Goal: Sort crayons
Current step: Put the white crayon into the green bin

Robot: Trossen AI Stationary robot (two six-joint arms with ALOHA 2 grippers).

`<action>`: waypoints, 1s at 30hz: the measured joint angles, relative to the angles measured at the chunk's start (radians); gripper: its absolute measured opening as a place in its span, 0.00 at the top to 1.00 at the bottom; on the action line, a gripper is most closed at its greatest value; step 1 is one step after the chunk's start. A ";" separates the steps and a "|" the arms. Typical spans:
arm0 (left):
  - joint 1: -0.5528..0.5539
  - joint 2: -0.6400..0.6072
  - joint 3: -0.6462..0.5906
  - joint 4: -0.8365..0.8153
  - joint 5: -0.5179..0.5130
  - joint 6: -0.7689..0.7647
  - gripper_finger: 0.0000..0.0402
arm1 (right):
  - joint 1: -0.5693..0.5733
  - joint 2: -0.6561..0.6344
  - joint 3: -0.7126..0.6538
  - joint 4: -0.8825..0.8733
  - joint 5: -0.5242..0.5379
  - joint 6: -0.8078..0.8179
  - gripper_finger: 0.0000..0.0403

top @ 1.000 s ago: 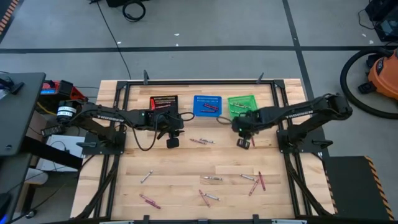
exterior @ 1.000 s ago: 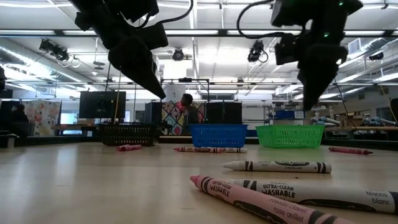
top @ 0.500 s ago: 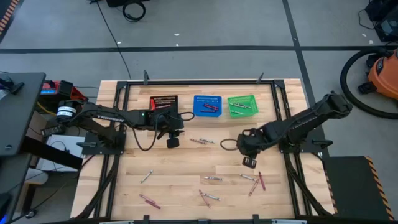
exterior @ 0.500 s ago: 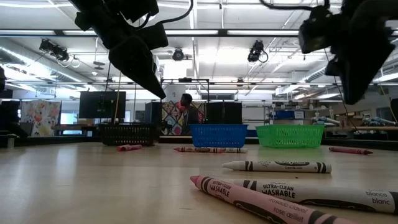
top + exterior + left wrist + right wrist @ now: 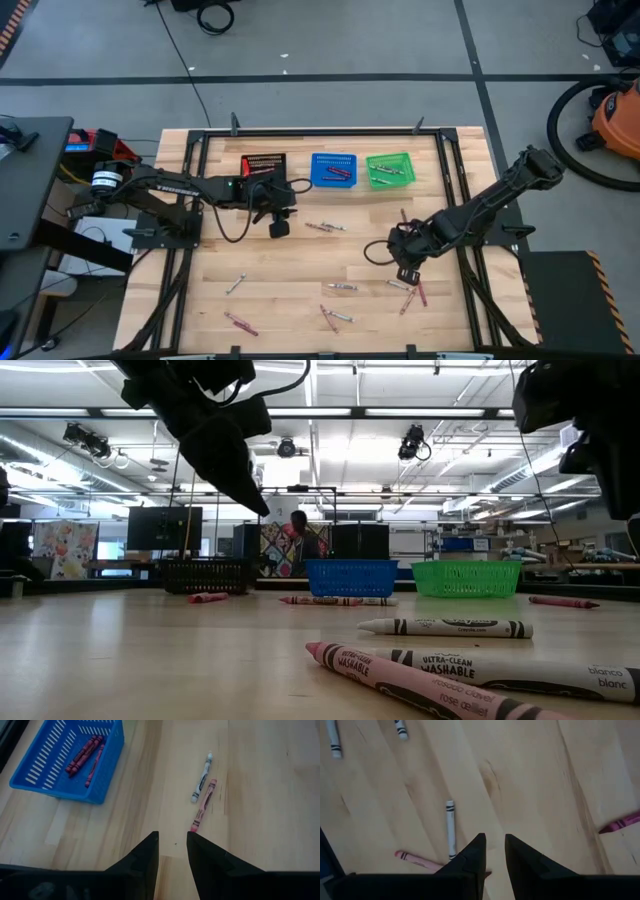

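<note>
Several crayons lie flat on the wooden table: a grey and pink pair (image 5: 325,227) at the middle, a grey one (image 5: 340,287), and several more (image 5: 408,290) near the right. My right gripper (image 5: 405,272) hovers just above that group, slightly open and empty. In its wrist view a grey crayon (image 5: 450,827) and a pink one (image 5: 417,861) lie just ahead of the fingers. My left gripper (image 5: 277,228) waits left of the middle pair, slightly open and empty; its wrist view shows that pair (image 5: 202,790). Red crayons (image 5: 82,754) lie in the blue basket (image 5: 333,170).
A black basket (image 5: 263,164), the blue one and a green basket (image 5: 390,168) stand in a row at the far side. More crayons lie toward the near edge (image 5: 240,323) (image 5: 335,317) (image 5: 235,284). A red crayon (image 5: 404,216) lies below the green basket. A black frame borders the table.
My right gripper has moved from beside the green basket toward the table's near edge and a little right, ending over the crayons at the right. My left gripper has kept still.
</note>
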State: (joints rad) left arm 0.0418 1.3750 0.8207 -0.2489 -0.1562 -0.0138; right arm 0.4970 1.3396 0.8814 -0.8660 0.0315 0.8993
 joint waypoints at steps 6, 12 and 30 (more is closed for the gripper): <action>0.000 0.000 0.000 0.014 0.000 -0.002 0.72 | 0.002 0.000 0.000 0.013 0.001 0.002 0.80; 0.000 0.000 0.000 0.013 0.000 -0.041 0.72 | 0.006 0.000 0.000 0.017 0.076 0.001 0.80; -0.086 0.000 0.000 0.011 0.000 -0.346 0.72 | 0.045 0.000 0.000 0.013 0.196 -0.041 0.80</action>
State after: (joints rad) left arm -0.0443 1.3750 0.8207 -0.2379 -0.1562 -0.3601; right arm 0.5415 1.3396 0.8814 -0.8530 0.2279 0.8579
